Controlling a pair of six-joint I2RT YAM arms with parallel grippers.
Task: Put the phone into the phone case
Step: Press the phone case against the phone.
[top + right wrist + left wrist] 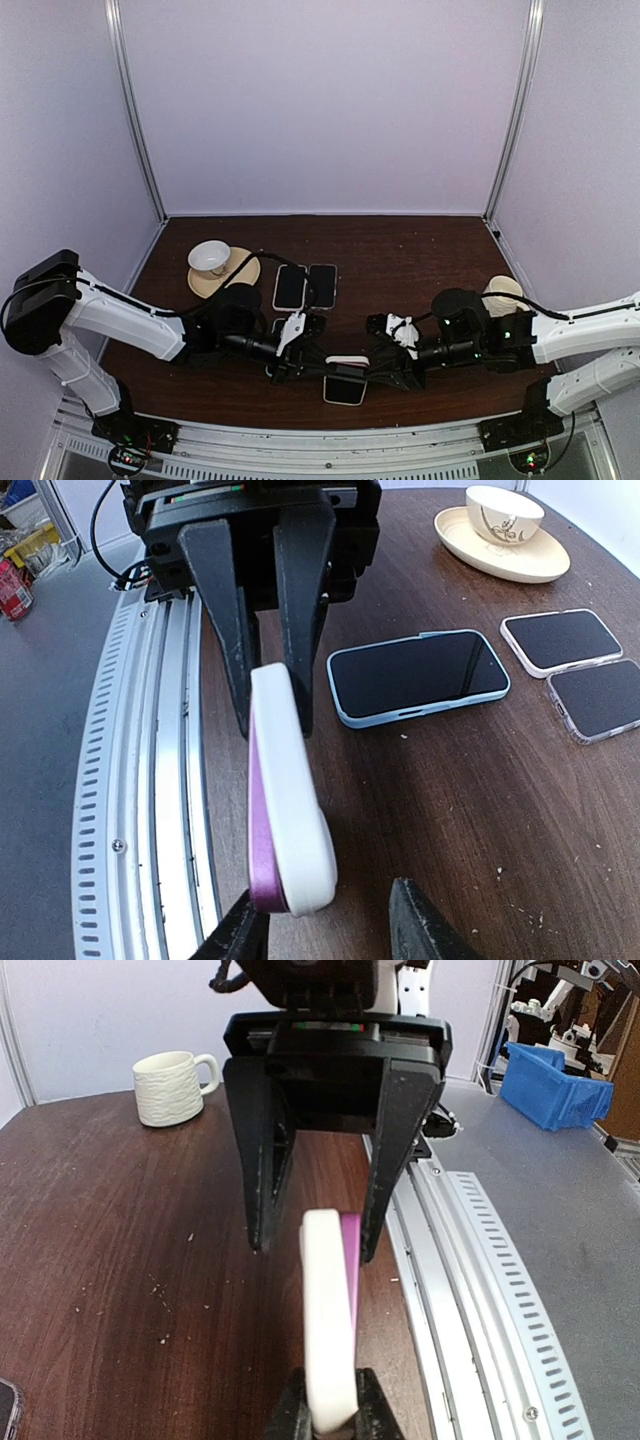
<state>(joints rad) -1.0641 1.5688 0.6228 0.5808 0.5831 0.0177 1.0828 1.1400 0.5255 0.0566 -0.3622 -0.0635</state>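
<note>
Jaws: left gripper (330, 1412) pinching the white phone case (325, 1300), purple phone (351, 1260) inside I think; right gripper (330, 926) spread wide. Dark wood table (110, 1260), cream mug (172, 1087) at the case's 2 o'clock.

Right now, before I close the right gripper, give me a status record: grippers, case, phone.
left gripper: shut on one end of the white phone case
right gripper: open, fingers either side of the other end
white phone case: on edge between the grippers
purple phone: flush along one face of the case
nearby: blue-edged phone lying flat, screen up
</note>
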